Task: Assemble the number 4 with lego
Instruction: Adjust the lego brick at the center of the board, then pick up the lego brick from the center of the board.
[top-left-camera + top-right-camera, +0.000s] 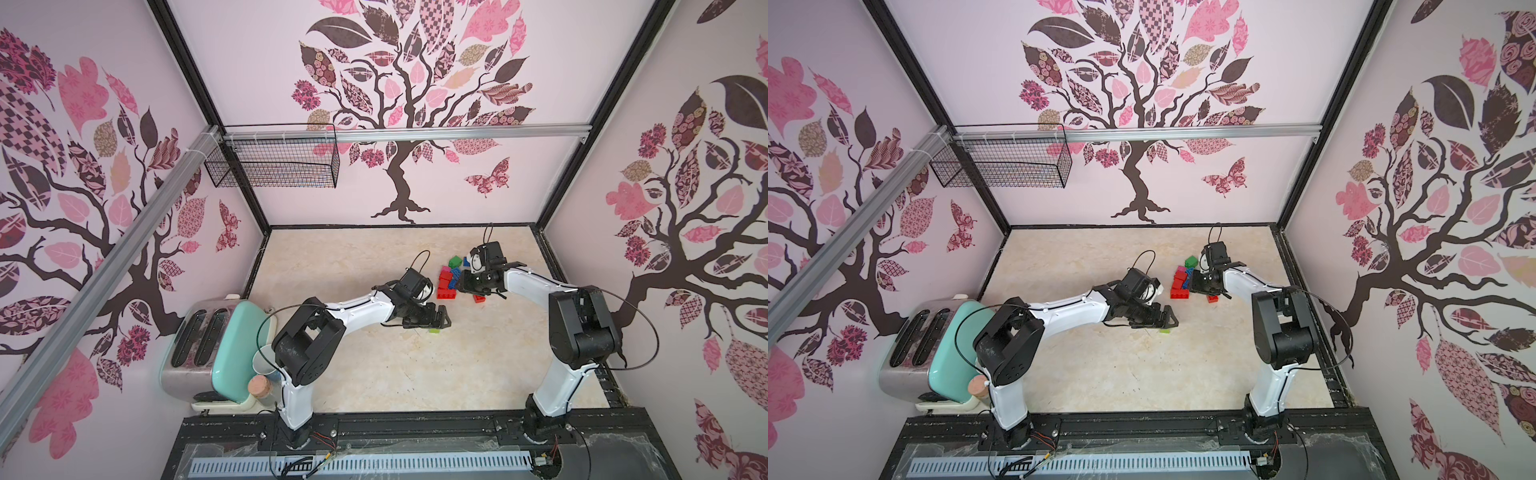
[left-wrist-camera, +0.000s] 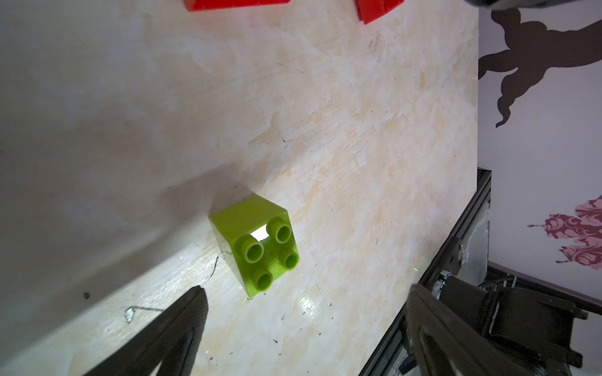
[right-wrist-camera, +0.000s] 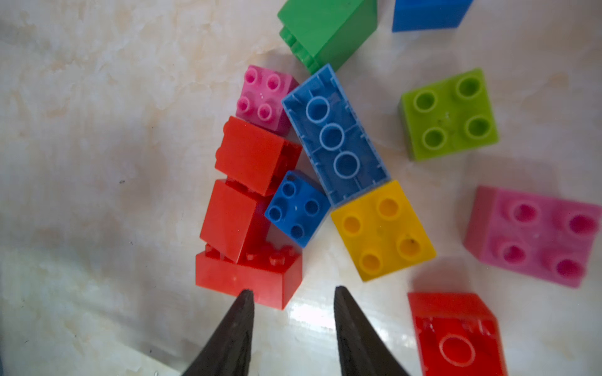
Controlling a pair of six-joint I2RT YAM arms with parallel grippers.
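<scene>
Mint-and-steel toaster (image 1: 208, 345) beside a peach-topped container (image 1: 262, 363); wire basket (image 1: 274, 166) hangs on rail (image 1: 415, 134).

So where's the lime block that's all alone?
In both top views the lime brick sits on the table under the open left gripper, apart from the brick pile near the right gripper.

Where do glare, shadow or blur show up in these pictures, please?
Left wrist view: broad shadow crosses the table beside the lime brick, whose top glints. Right wrist view: glare on the table by the fingers; the larger pink brick looks soft.
</scene>
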